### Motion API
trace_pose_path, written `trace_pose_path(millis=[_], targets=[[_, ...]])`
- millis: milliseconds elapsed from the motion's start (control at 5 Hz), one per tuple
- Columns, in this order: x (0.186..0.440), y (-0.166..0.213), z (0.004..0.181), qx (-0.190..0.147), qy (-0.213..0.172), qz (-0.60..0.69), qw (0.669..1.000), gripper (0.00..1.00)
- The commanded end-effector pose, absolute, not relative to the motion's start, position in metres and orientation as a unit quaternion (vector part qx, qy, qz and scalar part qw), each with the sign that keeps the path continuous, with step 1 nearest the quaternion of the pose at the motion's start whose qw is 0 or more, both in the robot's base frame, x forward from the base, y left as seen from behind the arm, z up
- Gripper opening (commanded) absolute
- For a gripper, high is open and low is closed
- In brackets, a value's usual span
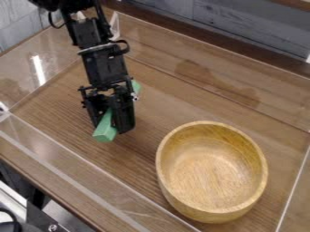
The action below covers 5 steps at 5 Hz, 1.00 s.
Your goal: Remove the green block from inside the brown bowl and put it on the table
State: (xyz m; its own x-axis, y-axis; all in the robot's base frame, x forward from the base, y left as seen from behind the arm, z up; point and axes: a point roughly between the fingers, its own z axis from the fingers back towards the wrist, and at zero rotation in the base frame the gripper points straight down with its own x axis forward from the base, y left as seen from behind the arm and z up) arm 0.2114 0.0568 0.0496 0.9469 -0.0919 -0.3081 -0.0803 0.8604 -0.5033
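Tool point(109, 116): clamped on green block point(111, 124), end lowered to worktop point(218, 91) for release; brown bowl point(213, 172): empty, apart.

The scene is evenly and brightly lit — pale glare is spread across the table point(230, 86) and the clear walls point(36, 68); detail is softened throughout.

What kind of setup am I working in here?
Probably a lab test bench: a wood-grain table fenced by clear plastic walls, with only a brown bowl and the green block in the gripper.
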Motion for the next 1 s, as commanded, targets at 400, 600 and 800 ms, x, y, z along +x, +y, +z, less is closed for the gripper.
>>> trace_pose_path(millis=[400, 600, 800], targets=[[0.2181, 0.0562, 0.0596, -0.259, 0.167, -0.014, 0.951, 0.0], [0.218, 0.0549, 0.0602, -0.261, 0.173, -0.017, 0.949, 0.0], [0.2179, 0.0537, 0.0606, -0.264, 0.179, -0.018, 0.948, 0.0]])
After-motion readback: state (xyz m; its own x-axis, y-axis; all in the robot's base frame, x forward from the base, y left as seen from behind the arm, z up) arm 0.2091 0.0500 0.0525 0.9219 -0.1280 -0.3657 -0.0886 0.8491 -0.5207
